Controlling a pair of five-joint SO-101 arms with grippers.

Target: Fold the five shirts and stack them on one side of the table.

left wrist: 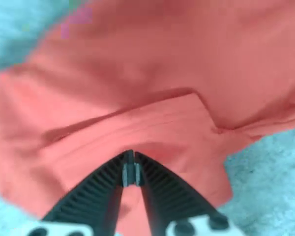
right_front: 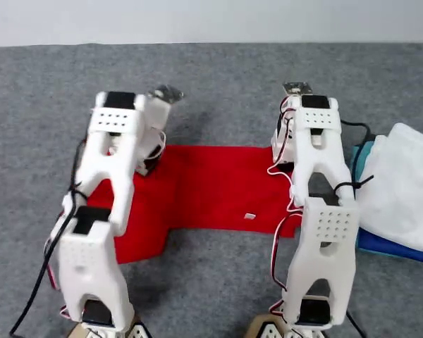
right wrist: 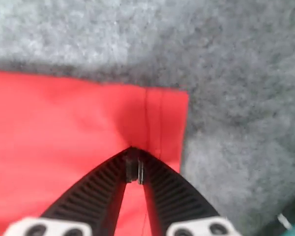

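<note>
A red shirt (right_front: 211, 186) lies spread flat across the middle of the grey table. My left gripper (left wrist: 131, 169) is just above its far left part, jaws shut on nothing; in the high view the left gripper (right_front: 148, 162) sits under the arm. My right gripper (right wrist: 133, 169) is shut just over the shirt's hemmed far right corner (right wrist: 160, 118), at the cloth's edge; from above the right gripper (right_front: 280, 160) is partly hidden by the arm.
At the right edge lies a pile with a white shirt (right_front: 402, 190) on top of a blue one (right_front: 388, 246) and a teal edge (right_front: 362, 151). Grey felt (right_front: 218, 91) stretches bare behind the red shirt.
</note>
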